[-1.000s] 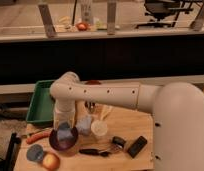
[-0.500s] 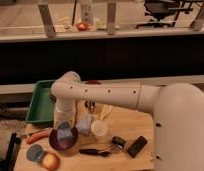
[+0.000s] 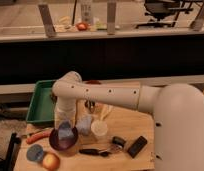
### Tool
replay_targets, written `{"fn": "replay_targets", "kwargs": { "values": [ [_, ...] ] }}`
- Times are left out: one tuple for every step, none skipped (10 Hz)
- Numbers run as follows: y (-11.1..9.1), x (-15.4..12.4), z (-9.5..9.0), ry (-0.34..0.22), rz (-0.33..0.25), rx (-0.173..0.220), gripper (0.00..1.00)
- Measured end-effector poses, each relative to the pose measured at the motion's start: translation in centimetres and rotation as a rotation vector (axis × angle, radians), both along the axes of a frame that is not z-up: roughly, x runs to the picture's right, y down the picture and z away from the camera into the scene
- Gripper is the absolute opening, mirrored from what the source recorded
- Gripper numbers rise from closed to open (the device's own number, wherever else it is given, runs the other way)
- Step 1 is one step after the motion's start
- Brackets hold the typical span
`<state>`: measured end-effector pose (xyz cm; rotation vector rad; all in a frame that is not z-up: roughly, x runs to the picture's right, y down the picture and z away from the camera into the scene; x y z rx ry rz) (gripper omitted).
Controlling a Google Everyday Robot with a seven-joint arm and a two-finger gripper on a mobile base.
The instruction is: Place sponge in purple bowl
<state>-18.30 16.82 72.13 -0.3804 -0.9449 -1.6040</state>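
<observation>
Spotted the soft pale-blue sponge block (image 3: 65, 133) at the gripper's fingers over the round dark purple bowl (image 3: 54, 145), near the wooden table's (image 3: 130, 126) front-left corner. Spread wide now, the white gripper (image 3: 65, 126) just above. Hardly budged since earlier.

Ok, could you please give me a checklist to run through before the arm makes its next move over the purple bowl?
1. Small pale blue soft sponge lies inside the round dark purple bowl: not yet.
2. Gripper sits directly over the bowl, with the sponge at its fingertips: ok.
3. Sponge free of the gripper: cannot tell.
4. Bowl upright on the wooden table: ok.
5. Grey-blue cup stands close beside the bowl, so sideways room for the gripper is probably tight: not ok.
6. Room to lift straight up from the bowl, nothing seen above it but the arm and the sponge: ok.
</observation>
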Motion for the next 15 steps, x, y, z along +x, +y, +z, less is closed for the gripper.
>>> {"fn": "replay_targets", "kwargs": {
  "values": [
    [0.0,0.0,0.0,0.0,0.005,0.0,0.8],
    [0.0,0.0,0.0,0.002,0.008,-0.001,0.8],
    [0.0,0.0,0.1,0.004,0.011,-0.001,0.8],
    [0.0,0.0,0.1,0.007,0.015,-0.001,0.8],
    [0.0,0.0,0.1,0.008,0.017,-0.001,0.8],
    [-0.1,0.0,0.1,0.009,0.019,-0.001,0.8],
    [-0.3,0.0,0.2,0.012,0.022,0.0,0.8],
    [-0.5,0.2,0.2,0.017,0.021,0.0,0.8],
    [-0.8,0.2,0.3,0.02,0.02,0.001,0.8],
    [-1.2,0.1,0.3,0.024,0.016,0.003,0.8],
    [-1.5,0.2,0.4,0.028,0.013,0.007,0.8],
    [-1.8,0.2,0.4,0.031,0.011,0.01,0.8],
    [-2.2,0.2,0.5,0.033,0.012,0.012,0.8],
    [-2.6,0.1,0.5,0.033,0.014,0.013,0.8],
    [-3.0,0.1,0.6,0.034,0.016,0.013,0.8]
  ]
}}
